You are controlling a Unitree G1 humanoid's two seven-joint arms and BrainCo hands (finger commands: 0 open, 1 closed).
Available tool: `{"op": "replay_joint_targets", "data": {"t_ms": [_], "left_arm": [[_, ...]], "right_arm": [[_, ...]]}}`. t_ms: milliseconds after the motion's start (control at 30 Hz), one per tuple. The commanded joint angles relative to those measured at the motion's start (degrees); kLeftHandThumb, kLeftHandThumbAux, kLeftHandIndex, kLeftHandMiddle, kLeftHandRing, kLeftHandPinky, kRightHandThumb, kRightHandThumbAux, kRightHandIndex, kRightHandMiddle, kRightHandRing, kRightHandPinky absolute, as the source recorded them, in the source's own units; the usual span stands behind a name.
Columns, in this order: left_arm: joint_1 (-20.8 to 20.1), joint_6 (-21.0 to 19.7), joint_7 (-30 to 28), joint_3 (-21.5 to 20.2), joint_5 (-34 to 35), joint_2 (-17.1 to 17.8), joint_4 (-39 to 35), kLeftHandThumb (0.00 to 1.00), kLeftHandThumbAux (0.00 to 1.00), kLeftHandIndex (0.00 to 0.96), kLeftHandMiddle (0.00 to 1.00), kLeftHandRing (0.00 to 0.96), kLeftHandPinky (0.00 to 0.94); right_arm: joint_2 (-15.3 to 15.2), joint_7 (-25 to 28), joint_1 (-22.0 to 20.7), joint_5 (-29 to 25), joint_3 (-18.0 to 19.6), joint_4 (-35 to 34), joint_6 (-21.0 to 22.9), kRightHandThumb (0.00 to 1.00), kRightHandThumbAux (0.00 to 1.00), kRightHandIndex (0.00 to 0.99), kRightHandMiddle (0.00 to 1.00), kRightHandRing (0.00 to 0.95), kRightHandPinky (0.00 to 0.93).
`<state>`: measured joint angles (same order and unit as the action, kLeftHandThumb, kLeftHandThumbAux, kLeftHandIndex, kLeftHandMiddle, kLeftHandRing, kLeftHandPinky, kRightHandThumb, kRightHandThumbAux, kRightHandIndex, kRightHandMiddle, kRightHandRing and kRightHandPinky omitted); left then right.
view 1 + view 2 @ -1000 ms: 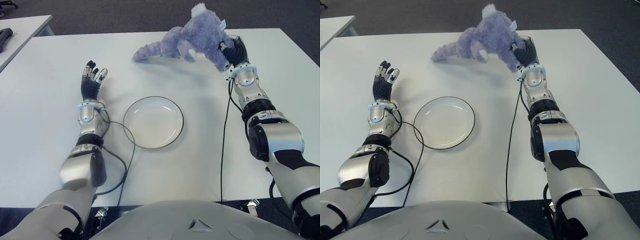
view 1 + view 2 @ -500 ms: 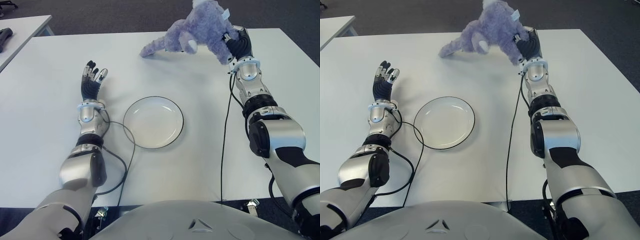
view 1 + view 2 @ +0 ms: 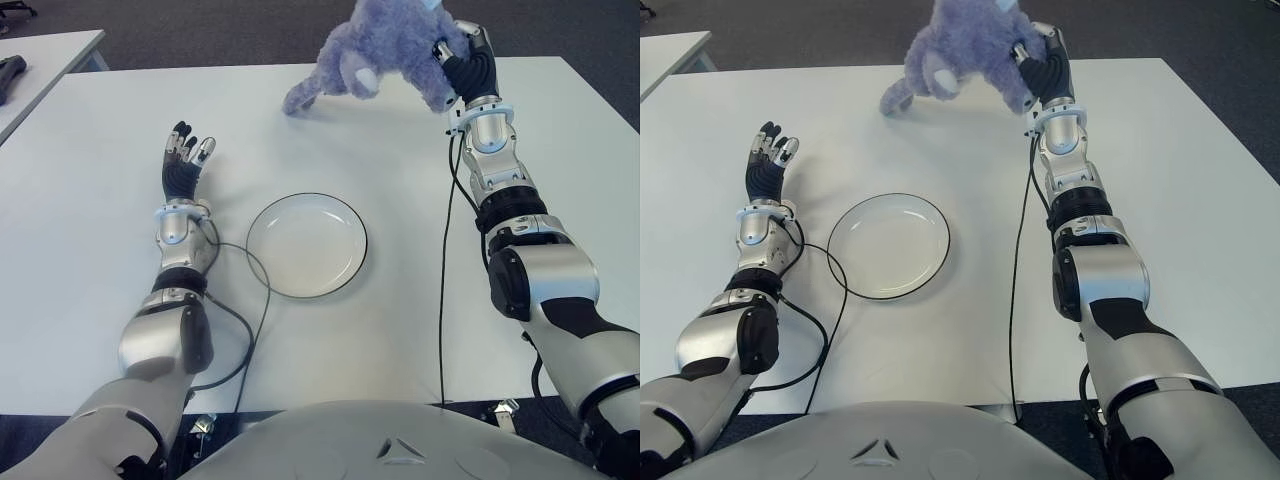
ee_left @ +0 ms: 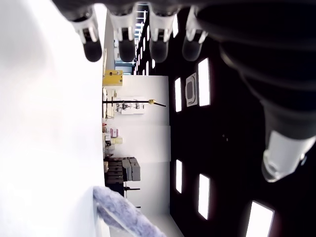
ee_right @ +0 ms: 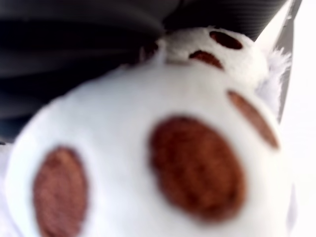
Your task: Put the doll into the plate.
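Note:
A fluffy purple doll [image 3: 375,45] hangs above the far edge of the white table [image 3: 90,230], with only its tail tip [image 3: 296,99] near the tabletop. My right hand [image 3: 462,66] is shut on the doll's right side, far right of centre. A white paw sole with brown pads [image 5: 163,163] fills the right wrist view. The round white plate [image 3: 307,244] with a dark rim lies empty at the table's middle, well below and left of the doll. My left hand [image 3: 184,158] shows to the left of the plate, its fingers [image 4: 121,29] straight and holding nothing.
A black cable [image 3: 252,300] loops from my left arm past the plate's left rim. Another cable [image 3: 447,280] runs down the table beside my right arm. A second table's corner [image 3: 50,55] shows at far left. Dark floor [image 3: 220,30] lies beyond the far edge.
My right hand has lifted the doll up and away from the table; its body rose and its tail dragged right. The left hand and the plate stayed put.

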<state>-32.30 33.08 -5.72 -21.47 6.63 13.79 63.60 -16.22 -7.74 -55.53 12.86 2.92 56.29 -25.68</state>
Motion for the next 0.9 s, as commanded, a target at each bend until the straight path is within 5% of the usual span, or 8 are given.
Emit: {"op": "replay_joint_targets", "data": {"t_ms": [33, 600, 900], "left_arm": [[16.7, -1.5, 1.2, -1.1, 0.9, -7.5, 11.5, 0.0, 0.581, 0.005, 0.042, 0.025, 0.033], [16.8, -1.3, 0.5, -1.3, 1.1, -7.4, 11.7, 0.0, 0.587, 0.007, 0.044, 0.033, 0.048], [16.8, -0.9, 0.1, -1.4, 1.2, -7.6, 11.7, 0.0, 0.59, 0.002, 0.04, 0.029, 0.043]], "right_arm": [[1.2, 1.3, 3.8, -1.1, -1.1, -5.3, -4.4, 0.707, 0.717, 0.439, 0.871, 0.878, 0.856], [2.0, 3.0, 9.5, -0.8, -3.2, -14.0, -7.5, 0.704, 0.718, 0.438, 0.864, 0.863, 0.847], [2.1, 6.3, 13.5, -2.1, -3.5, -22.7, -5.2, 0.705, 0.718, 0.438, 0.87, 0.867, 0.865]]}}
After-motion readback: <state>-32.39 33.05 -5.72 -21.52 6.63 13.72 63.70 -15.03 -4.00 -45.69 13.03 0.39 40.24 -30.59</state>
